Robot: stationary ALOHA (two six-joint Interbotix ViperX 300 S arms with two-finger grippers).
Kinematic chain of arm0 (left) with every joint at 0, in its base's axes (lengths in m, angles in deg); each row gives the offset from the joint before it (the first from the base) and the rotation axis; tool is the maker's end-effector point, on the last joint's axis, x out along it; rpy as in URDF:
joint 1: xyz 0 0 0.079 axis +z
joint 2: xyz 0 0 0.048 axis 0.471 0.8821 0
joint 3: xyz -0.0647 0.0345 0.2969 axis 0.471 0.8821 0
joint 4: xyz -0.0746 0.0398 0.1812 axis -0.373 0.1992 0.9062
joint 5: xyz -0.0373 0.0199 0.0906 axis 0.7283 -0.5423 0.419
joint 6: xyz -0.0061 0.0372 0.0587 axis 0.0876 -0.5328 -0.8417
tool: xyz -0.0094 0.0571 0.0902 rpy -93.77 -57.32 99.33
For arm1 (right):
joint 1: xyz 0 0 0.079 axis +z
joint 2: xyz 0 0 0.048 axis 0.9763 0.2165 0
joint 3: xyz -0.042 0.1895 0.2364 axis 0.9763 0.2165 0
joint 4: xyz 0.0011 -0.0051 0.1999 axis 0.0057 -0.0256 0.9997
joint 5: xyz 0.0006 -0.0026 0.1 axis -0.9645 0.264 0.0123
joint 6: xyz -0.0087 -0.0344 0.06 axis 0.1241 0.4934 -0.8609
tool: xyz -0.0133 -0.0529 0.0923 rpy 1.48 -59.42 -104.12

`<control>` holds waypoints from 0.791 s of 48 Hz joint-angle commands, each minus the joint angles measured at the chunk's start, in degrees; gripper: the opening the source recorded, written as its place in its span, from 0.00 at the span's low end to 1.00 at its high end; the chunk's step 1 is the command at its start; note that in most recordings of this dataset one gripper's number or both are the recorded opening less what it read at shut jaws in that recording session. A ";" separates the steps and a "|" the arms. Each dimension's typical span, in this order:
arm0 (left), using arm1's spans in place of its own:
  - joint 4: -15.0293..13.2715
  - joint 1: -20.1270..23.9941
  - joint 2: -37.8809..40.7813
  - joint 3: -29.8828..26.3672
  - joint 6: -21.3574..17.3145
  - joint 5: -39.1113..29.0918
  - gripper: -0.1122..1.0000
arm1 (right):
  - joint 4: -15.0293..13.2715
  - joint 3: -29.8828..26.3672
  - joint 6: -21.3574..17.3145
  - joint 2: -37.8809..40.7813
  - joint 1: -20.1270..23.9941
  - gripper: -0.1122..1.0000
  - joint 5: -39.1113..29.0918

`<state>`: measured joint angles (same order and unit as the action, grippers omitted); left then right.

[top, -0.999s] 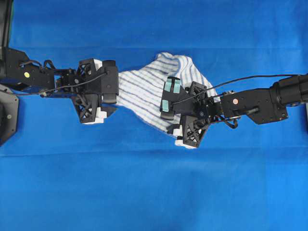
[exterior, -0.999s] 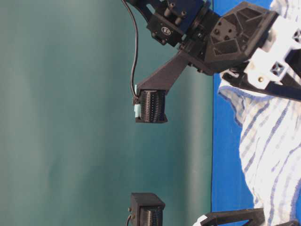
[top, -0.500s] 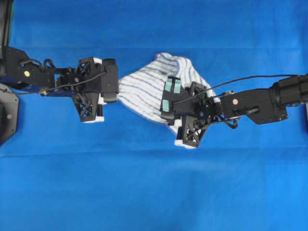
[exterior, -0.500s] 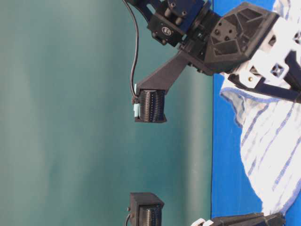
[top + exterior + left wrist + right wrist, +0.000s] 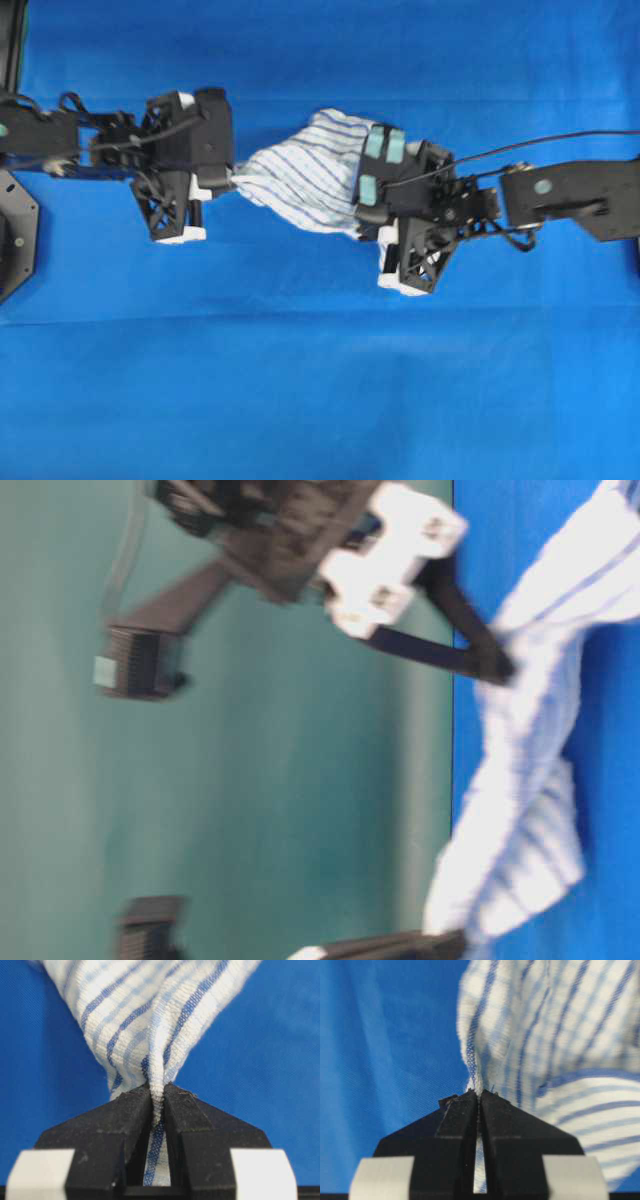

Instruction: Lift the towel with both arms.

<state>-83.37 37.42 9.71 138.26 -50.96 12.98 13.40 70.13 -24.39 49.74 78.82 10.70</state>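
The towel, white with narrow blue stripes, hangs bunched between my two arms above the blue table cloth. My left gripper is shut on its left end. In the left wrist view a twisted fold of the towel runs between the fingertips of that gripper. My right gripper is shut on the towel's right side, partly hidden under its wrist camera. The right wrist view shows the black fingers of the right gripper pinching a thin edge of the towel. The blurred table-level view shows the towel strung between both grippers.
A plain blue cloth covers the whole table on every side of the arms. A black base sits at the left edge. A green wall backs the table-level view.
Both grippers went from open to shut on the towel. Both arms have since risen, pulling the towel into a bunched strip off the cloth.
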 commanded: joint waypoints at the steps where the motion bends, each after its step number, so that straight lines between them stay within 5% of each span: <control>1: -0.09 -0.09 -4.39 -2.72 0.09 -2.99 0.14 | -0.35 -2.02 0.18 -5.10 0.09 0.11 -2.81; 19: 0.00 -0.09 -18.02 -11.51 1.05 -14.06 0.14 | -5.19 -8.70 0.79 -16.96 -0.62 0.11 -15.82; 38: -0.09 -0.09 -20.48 -23.55 1.23 -22.76 0.14 | -10.99 -19.51 1.05 -24.70 -0.70 0.11 -25.58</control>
<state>-83.37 37.15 -10.41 118.40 -49.73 -8.37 3.38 53.61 -23.42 27.07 78.29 -14.09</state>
